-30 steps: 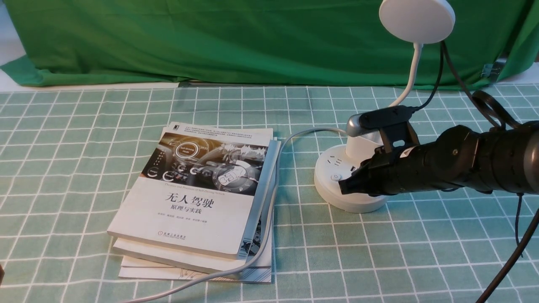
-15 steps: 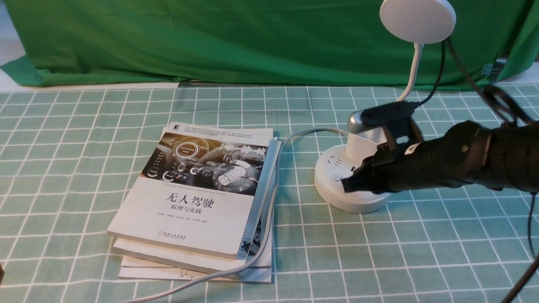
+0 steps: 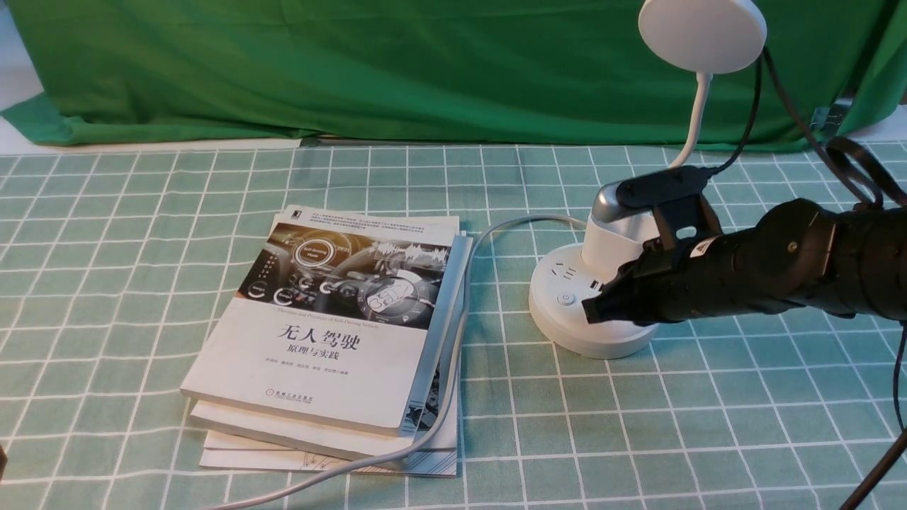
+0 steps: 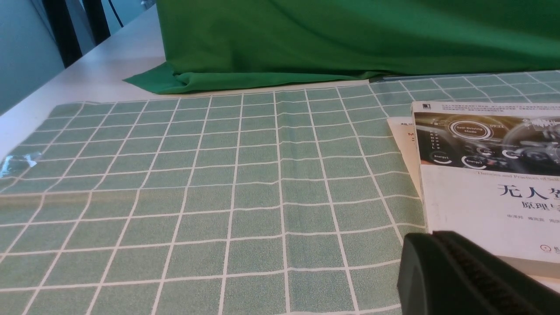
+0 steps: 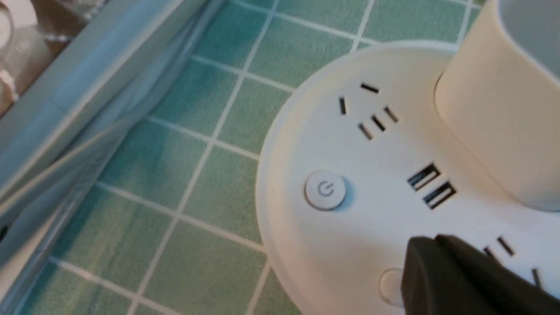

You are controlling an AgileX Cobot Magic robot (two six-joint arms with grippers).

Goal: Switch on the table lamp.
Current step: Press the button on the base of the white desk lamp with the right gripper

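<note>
Green checked cloth w/ lamp, books, green backdrop behind

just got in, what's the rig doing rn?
The right gripper, jaws closed, sits low over the table lamp base. Its tip covers part of the plain button next to the power-icon button; contact can't be confirmed. The lamp head shows no glow. The left gripper, also closed, holds nothing beside the stack of books.
</note>
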